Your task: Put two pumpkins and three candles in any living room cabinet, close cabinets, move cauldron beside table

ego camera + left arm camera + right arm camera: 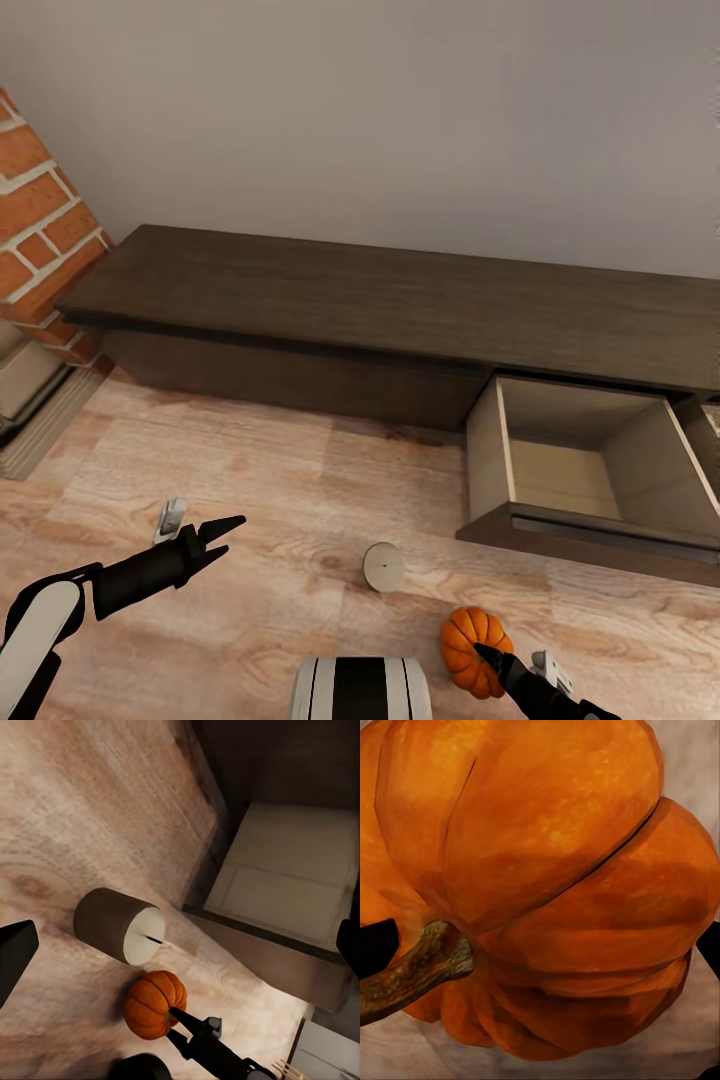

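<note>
On the wood floor (250, 470) before the cabinet (400, 300), its drawer (590, 470) (empty) stood open at two o'clock. The right gripper (492, 658) reached the pumpkin (472, 648), its grip impossible to tell. A candle (384, 566) still lay unstowed; the left gripper (222, 535) hung apart, empty.

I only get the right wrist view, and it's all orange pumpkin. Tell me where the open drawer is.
Observer: The long dark brown wooden cabinet has one pale-lined drawer pulled out, ahead and right of the small ribbed orange pumpkin.
Operator: Report what else is on the floor.
Observer: One squat beige candle sits left of the pumpkin, apart from it.
Operator: Check the left pincer.
Observer: The left pincer is open and holds nothing.
</note>
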